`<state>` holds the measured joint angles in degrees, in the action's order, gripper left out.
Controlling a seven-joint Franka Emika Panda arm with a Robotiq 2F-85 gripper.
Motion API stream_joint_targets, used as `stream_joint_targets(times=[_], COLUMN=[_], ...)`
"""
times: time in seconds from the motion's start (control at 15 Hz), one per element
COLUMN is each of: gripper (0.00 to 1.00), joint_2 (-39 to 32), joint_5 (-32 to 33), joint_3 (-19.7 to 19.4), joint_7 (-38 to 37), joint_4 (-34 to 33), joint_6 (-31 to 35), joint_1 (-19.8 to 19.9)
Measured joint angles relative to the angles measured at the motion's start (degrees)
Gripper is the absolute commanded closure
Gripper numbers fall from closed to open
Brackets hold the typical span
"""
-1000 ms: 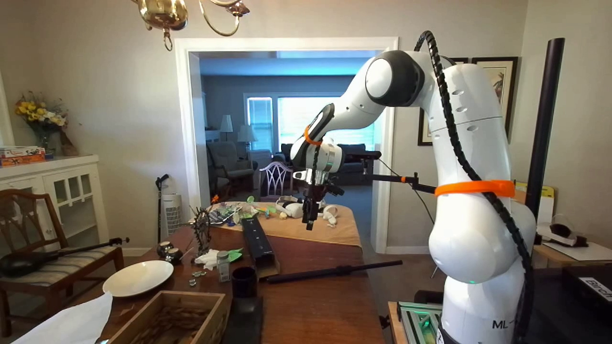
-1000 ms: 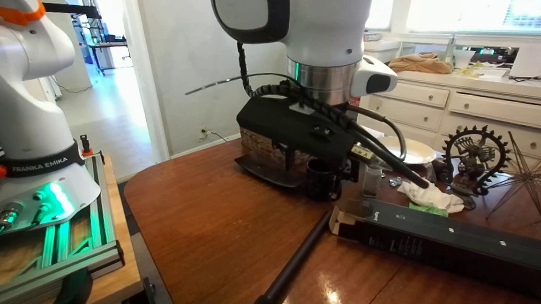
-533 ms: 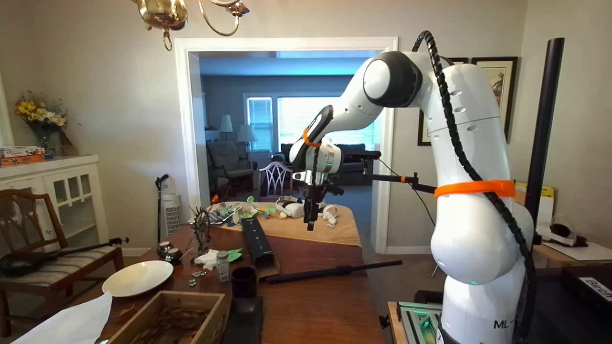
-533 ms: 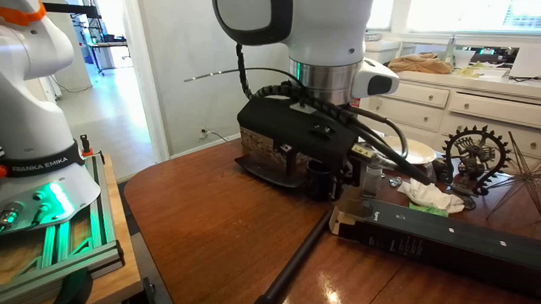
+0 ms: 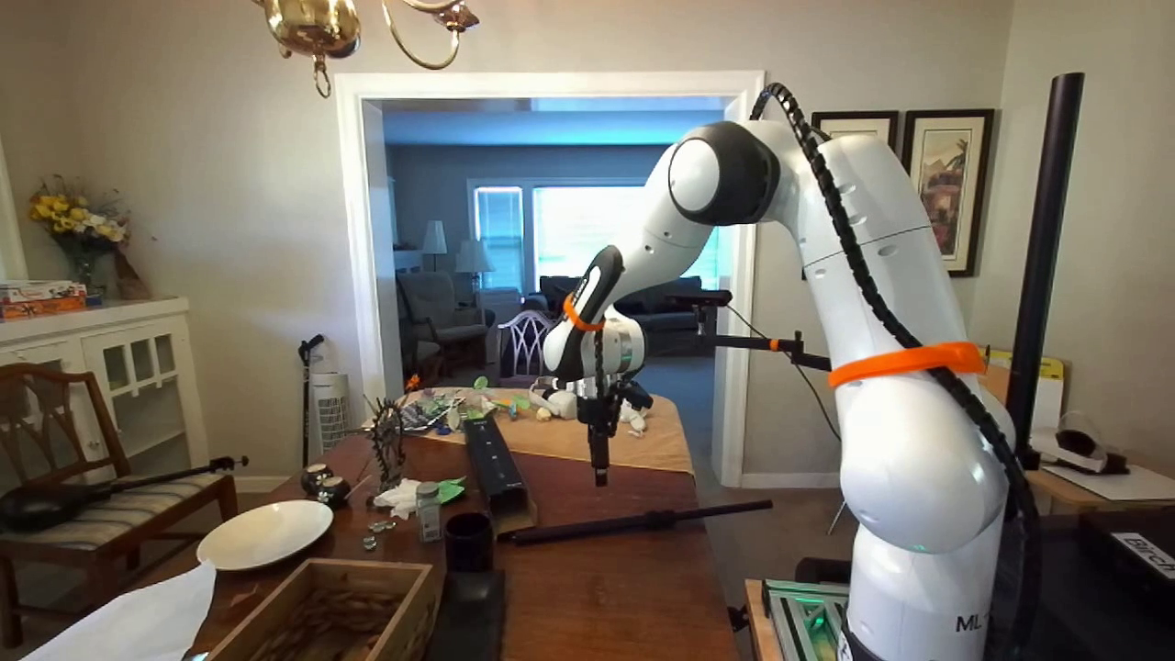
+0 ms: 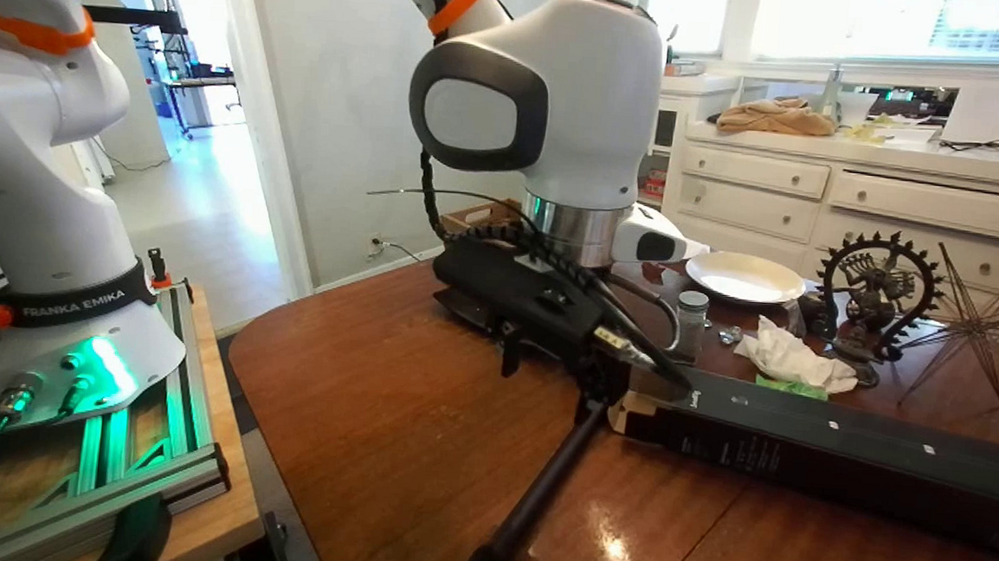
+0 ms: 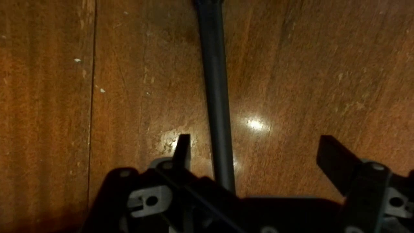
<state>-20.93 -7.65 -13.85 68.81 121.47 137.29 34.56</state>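
Black rod (image 7: 217, 97) lies on the surface (image 7: 291, 71) below wide-parted, empty jaws (in the wrist view, nearer one finger (image 7: 182, 149) than the other), so a clean grip would likely want centring first, then a straight descent, clear of the long box (image 6: 810, 451).

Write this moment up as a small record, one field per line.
Gripper: open, holding nothing
Nearest thing: black pole, seen between the open jaws in the wrist view
Contact: none visible
Surface: wooden table, pole lying on it
Nearby: long black box, its open end beside the pole
Farther off: white plate, lidded jar, dark statue
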Motion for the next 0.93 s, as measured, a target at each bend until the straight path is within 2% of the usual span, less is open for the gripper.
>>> stream_joint_targets(times=[0.47,0.93], gripper=[0.0,0.0], joint_2=[-1.73,-3.75], joint_5=[0.0,-0.02], joint_3=[0.0,0.84], joint_7=[7.05,7.69], joint_4=[0.78,3.64], joint_6=[1.65,10.93], joint_1=[1.13,1.28])
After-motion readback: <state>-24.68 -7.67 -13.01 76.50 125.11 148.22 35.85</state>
